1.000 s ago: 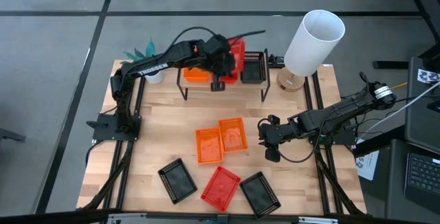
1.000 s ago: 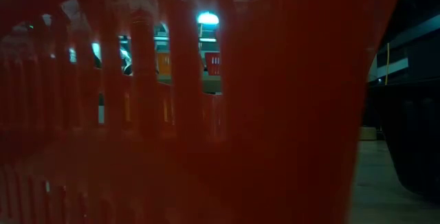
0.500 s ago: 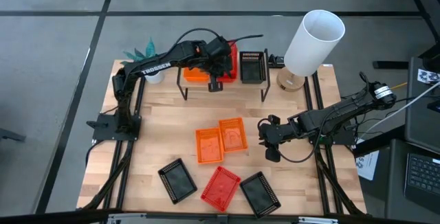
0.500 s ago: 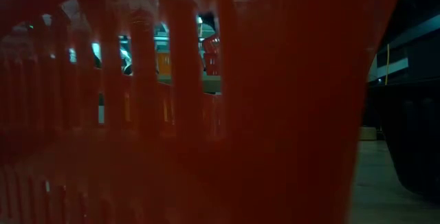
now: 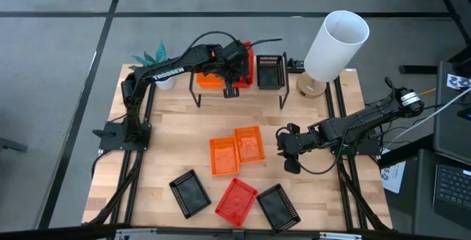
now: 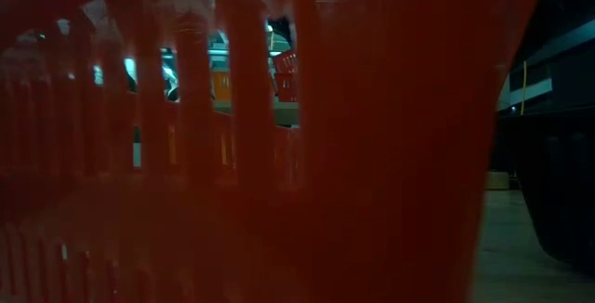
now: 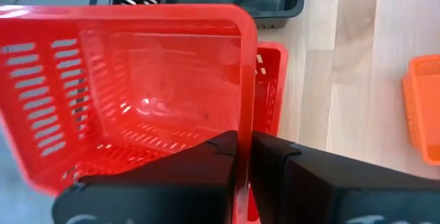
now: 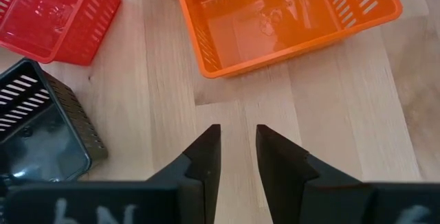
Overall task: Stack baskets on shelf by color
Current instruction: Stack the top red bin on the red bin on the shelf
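We count nine baskets in the high view. On the shelf point(image 5: 239, 87), at twelve o'clock of the table point(image 5: 176, 144), stand one orange basket point(image 5: 210, 80), a red pair under the left arm, and one black basket point(image 5: 270, 71). On the open tabletop lie two orange baskets point(image 5: 237, 150) side by side at the centre, and along the six o'clock edge, left to right, a black basket point(image 5: 190, 193), a red basket point(image 5: 236, 199) and another black basket point(image 5: 279, 206).

The left gripper point(image 5: 230, 91) sits over the middle of the shelf. Only the left wrist view shows its grip: the two fingers point(image 7: 206, 157) stand pinched on the rim wall of an upper red basket point(image 7: 137, 93), which is tilted over a lower red basket point(image 7: 269, 90) on the plank. The jaws may be loosening; we cannot confirm it. That view also catches the shelf's black basket beyond and one of the two central orange baskets to the side.

The low view is nearly filled by a red basket wall point(image 6: 390, 154) close to the lens; through its slots a small part of the shelf and a red basket show.

The right gripper point(image 5: 288, 152) rests at three o'clock of the two central orange baskets, apart from them. Its wrist view shows the fingers point(image 8: 205, 157) parted over bare wood, holding nothing, with an orange basket just ahead.
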You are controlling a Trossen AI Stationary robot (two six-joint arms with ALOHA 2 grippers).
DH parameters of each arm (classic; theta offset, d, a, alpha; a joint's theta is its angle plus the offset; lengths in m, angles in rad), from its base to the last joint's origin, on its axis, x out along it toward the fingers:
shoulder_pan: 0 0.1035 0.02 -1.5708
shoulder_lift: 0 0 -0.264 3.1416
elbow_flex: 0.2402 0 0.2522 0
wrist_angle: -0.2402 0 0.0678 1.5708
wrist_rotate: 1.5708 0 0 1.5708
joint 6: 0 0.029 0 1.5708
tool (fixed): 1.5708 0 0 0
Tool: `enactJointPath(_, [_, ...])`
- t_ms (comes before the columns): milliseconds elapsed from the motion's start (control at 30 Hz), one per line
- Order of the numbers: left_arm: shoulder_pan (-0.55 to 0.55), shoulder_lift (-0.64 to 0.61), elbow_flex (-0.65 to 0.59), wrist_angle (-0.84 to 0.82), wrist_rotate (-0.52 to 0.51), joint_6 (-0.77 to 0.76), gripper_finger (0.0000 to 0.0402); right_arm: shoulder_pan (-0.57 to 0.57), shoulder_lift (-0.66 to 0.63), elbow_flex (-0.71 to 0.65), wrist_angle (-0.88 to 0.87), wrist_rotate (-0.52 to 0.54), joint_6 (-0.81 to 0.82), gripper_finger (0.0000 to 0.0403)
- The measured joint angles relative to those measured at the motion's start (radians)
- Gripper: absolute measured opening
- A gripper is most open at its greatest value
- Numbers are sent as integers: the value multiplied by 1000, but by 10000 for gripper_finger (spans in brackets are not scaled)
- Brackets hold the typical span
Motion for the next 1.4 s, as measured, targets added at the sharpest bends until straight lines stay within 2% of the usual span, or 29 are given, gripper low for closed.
enactJointPath(333, [-24, 0, 0, -94, -34, -5, 26, 0, 0, 0, 1, 0, 0, 91])
enactJointPath(733, [-54, 0, 12, -70, -73, -7, 93, 0, 0, 0, 1, 0, 3, 91])
enactJointPath(867, [-79, -7, 12, -48, -79, -4, 96, 0, 0, 0, 1, 0, 3, 91])
enactJointPath(1033, [-76, 1, 13, -35, -147, 33, 96, 0, 0, 0, 1, 0, 8, 91])
enactJointPath(1200, [-40, 58, 13, 53, -146, 78, 96, 0, 0, 0, 2, 0, 31, 91])
enactJointPath(1400, [4, 92, 12, 81, -131, 86, 96, 5, 0, 0, -3, -12, 26, 91])
